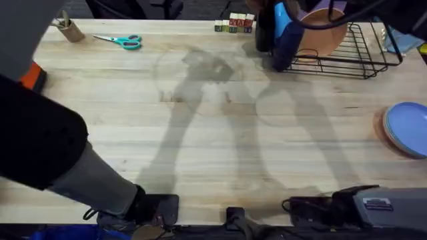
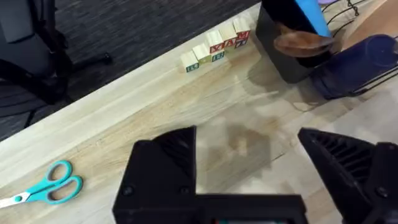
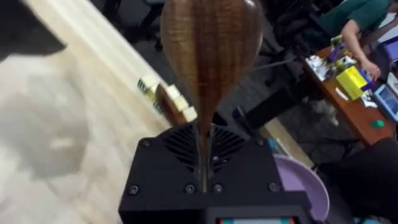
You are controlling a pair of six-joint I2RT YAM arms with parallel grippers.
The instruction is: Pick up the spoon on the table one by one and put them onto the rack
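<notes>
Spoon (image 3: pixel 210 53): being held upright, bowl up, handle running down between the right gripper (image 3: pixel 205 163) fingers, which are being kept clamped on it.
Position: being carried by the rack (image 1: pixel 363 57).
Left gripper (image 2: pixel 249 158): being held wide open, nothing gripped, above the table (image 1: pixel 213 133).
Surroundings: lettered blocks (image 2: pixel 214 48), scissors (image 1: pixel 123 41), blue plates (image 1: pixel 407 130).

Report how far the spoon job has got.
In hand: the right gripper is shut on a spoon, beside the rack. The left gripper is open over the table. Whether a spoon already sits in the rack cannot be told.
</notes>
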